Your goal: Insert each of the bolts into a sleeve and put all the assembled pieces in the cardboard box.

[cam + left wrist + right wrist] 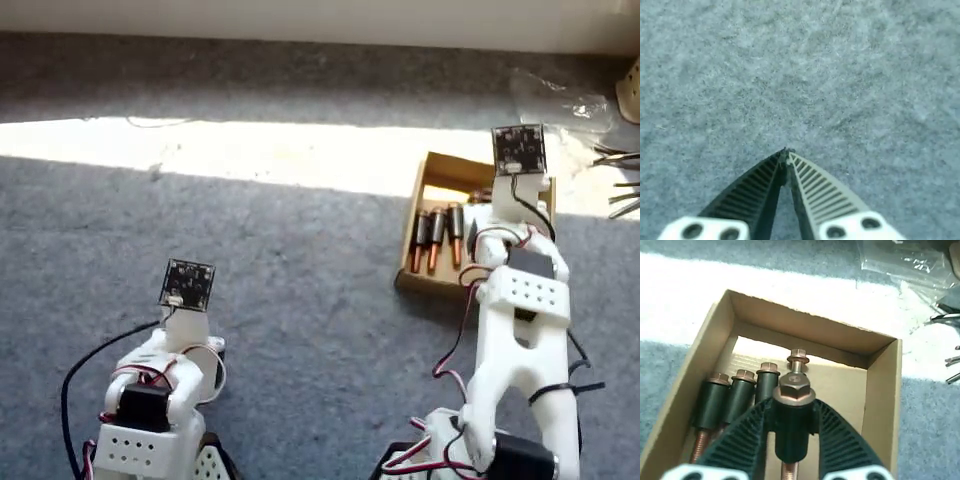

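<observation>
Sleeved bolt (792, 435) held over the cardboard box (880, 385)
It is pinched in the right end effector (792, 409) — other assembled pieces (737, 395) are laid inside; the left end effector (786, 152) is pressed together.

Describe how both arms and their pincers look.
The left arm and right arm have white plastic shells with rows of small holes, black motor blocks, and loose red, white and black cables. A black square circuit board tops each wrist. The left pincer and right pincer each have dark, ribbed, tapered fingers on white mounts with round holes.
</observation>
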You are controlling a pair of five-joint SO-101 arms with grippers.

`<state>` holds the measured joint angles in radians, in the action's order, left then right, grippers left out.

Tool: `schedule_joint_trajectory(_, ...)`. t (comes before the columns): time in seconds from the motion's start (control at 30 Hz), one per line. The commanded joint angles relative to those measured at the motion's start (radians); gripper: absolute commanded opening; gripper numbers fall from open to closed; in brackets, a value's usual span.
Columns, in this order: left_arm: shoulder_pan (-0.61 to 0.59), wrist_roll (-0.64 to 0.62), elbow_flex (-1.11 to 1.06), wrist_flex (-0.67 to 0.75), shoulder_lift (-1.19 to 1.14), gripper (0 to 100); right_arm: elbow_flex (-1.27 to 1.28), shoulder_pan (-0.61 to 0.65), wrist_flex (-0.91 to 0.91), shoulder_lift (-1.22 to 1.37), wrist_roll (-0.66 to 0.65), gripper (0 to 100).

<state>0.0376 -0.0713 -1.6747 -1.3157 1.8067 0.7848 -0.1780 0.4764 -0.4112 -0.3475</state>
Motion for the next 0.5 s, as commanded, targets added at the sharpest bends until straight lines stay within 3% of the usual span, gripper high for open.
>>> schedule_joint_trajectory(0.0, -0.015, 0.008, -0.021, -0.005, 0.012, 0, -0.090, -0.024, -0.067, 0.073, -0.012, 0.4)
schedule_joint_trajectory(0.47, -0.018, 0.008, -0.021, -0.005, 0.012, 0, -0.271, -0.091, -0.117, 0.447, -0.017, 0.4)
